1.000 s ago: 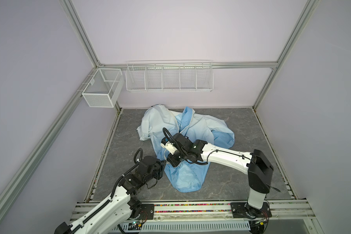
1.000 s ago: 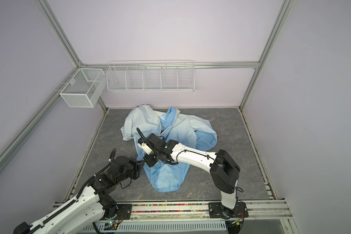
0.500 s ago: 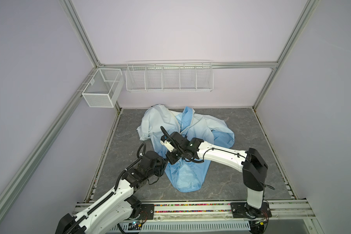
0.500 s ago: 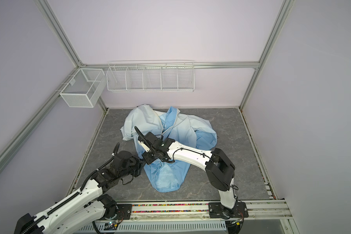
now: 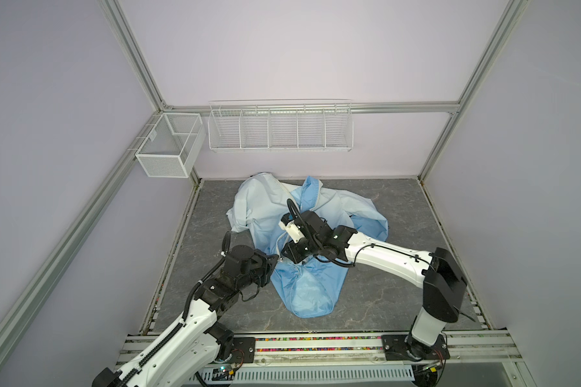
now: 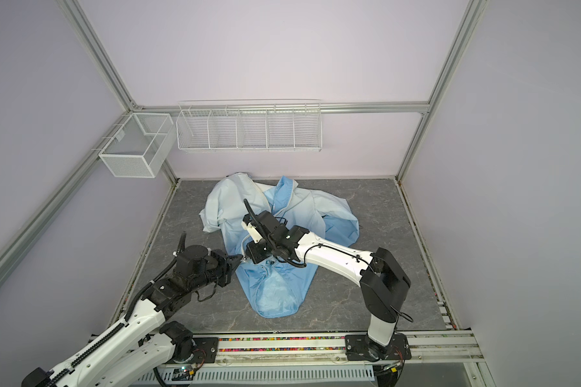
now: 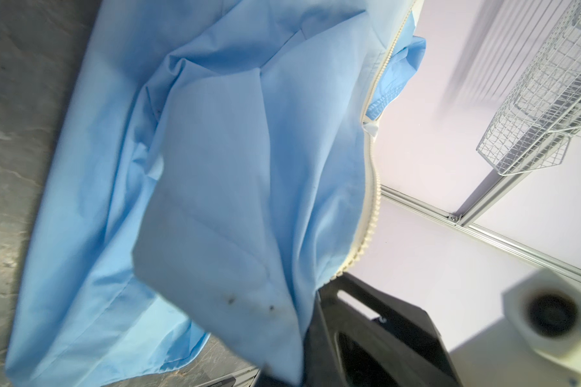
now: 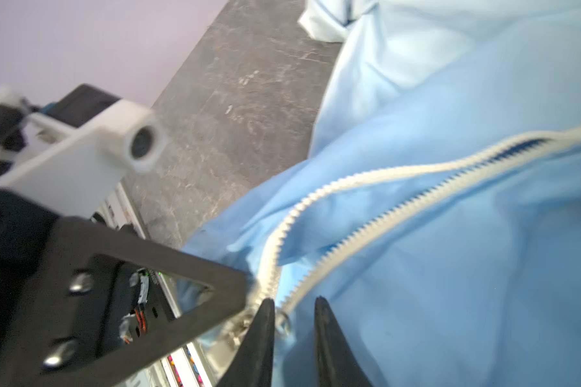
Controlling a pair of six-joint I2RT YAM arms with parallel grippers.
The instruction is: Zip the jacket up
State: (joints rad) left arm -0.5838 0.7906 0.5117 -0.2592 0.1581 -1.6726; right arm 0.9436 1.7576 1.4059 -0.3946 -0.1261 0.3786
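The right end effector [image 8: 293, 301], pinched together a moment ago, now stands apart, astride the pull of the zipper [image 8: 366, 177] at the lower hem of the jacket [image 5: 302, 291]. The jacket lies crumpled on the counter [image 5: 399, 301]. The left end effector [image 5: 275, 258] has slid in and stays clamped on that hem beside the slider [image 8: 239, 330]. The teeth above are unmeshed, so this is likely a regrasp before pulling.

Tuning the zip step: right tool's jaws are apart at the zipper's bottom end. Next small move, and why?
Probably close the right tool on the metal zipper pull: it sits between the parted jaws, the zipper teeth beyond are unmeshed, and the left tool pins the jacket beside it.
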